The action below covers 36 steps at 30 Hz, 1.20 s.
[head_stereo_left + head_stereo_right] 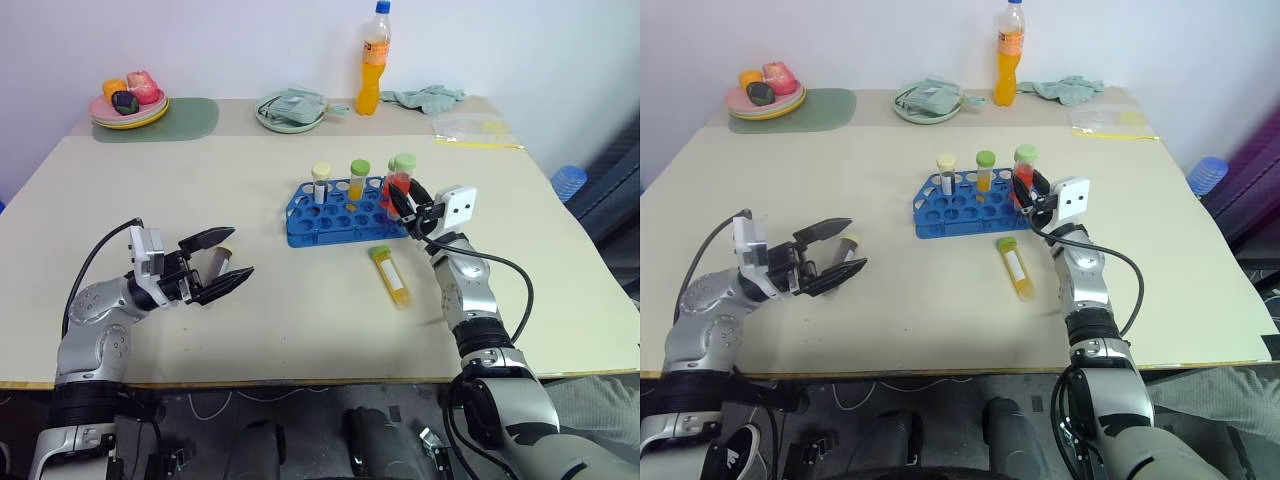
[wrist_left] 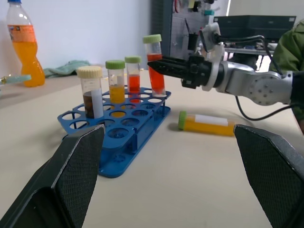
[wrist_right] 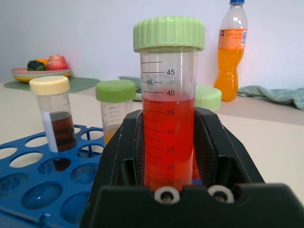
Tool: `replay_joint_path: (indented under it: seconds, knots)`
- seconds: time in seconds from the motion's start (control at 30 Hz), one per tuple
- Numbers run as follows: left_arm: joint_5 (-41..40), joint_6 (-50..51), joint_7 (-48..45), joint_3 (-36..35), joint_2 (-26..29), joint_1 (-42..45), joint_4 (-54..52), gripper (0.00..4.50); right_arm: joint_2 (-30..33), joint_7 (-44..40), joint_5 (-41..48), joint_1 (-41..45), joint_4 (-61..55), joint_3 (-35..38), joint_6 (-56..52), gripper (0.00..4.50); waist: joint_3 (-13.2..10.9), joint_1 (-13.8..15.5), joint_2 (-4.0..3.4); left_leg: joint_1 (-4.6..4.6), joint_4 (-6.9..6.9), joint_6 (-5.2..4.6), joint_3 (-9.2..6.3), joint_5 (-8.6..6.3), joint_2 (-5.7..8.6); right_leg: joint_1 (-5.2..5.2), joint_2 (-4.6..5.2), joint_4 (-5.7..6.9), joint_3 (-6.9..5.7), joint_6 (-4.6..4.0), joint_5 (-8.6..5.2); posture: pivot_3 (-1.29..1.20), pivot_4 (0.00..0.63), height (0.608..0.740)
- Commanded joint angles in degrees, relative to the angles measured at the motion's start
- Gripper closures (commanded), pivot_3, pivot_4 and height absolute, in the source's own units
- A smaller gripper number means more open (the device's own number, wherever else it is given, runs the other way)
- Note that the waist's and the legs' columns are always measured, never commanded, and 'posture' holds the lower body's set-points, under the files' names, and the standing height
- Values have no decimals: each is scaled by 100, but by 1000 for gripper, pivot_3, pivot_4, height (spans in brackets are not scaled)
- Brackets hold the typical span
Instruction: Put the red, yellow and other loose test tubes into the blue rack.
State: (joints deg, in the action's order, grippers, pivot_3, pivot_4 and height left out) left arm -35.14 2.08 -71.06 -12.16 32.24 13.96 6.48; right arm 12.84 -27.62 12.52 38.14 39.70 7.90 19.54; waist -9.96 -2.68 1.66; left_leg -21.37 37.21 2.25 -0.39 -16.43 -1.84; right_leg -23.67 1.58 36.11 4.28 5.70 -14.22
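**Red tube gripped upright at the rack's right end**

While the right gripper (image 1: 404, 201) is clamped on a red tube (image 3: 168, 118) with a light green cap, that tube stands upright between the two black fingers (image 3: 209, 142), at the right end of the blue rack (image 1: 345, 212). Whether its base sits in a hole cannot be told. In the left wrist view, another red tube (image 2: 133, 76) with a green cap stands in the rack just behind it. Further along the back row stand a yellow tube (image 1: 358, 180) with a green cap and a dark tube (image 1: 321, 183) with a cream cap, both upright in holes. A second yellow tube (image 1: 390, 274) lies flat on the table (image 1: 300, 310), near the front of the rack and close to the right arm.

The left gripper (image 1: 222, 262) hangs above the table well apart from the rack, its fingers spread wide and holding nothing.

Along the far edge sit an orange drink bottle (image 1: 372, 60), a crumpled cloth (image 1: 428, 97), a pale green plate (image 1: 290, 110) and a plate of toy food (image 1: 128, 100).
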Motion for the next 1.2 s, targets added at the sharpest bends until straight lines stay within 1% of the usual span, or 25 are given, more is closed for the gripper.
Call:
replay_joint_path:
  seconds: [0.03, 0.17, 0.47, 0.8, 1.1, 1.2]
  knots:
    - [-76, 26, -1, -113, 69, -6, -204, 0, 121, -33, 2, 83, 63, 104, 135, 3208, 0, 1, 0, 0, 0, 0, 0, 0, 0, 0, 0, 0, 0, 0, 0, 0, 150, 740]
    - [-66, 31, 31, -112, 77, 10, -238, 0, 193, -55, 9, -11, 19, 135, 150, 3208, 0, 8, 0, -1, 1, 0, 0, 0, 1, 1, 2, 0, 0, 0, 0, 0, 150, 740]
    - [-46, 36, 61, -75, 47, 55, -228, 0, 140, -55, 80, -227, -281, 157, 30, 3208, 0, 1, 0, 1, 0, 0, 0, 0, 0, 1, 1, 0, 0, 0, 0, 0, 150, 740]
    - [-31, 42, 107, -57, 32, 98, -234, 0, 49, -34, 29, -36, -151, 110, 59, 3208, 0, 2, 0, 1, 0, 0, 0, 0, 0, 1, 1, 0, 0, 0, 0, 0, 150, 740]
    - [-47, 52, 201, -89, 43, -17, -365, 0, 21, 29, 40, 104, 221, 164, 179, 3208, -1, 1, -1, 0, 0, 0, 0, 0, 0, 1, 1, -1, 0, 0, 0, 0, 150, 740]
    - [-39, 64, 223, -90, 38, -28, -397, 0, -31, -74, 215, 133, 236, 233, 87, 3208, -1, 0, -1, 0, 0, 0, 0, 0, 0, 1, 1, 0, 0, 0, 0, 0, 150, 740]
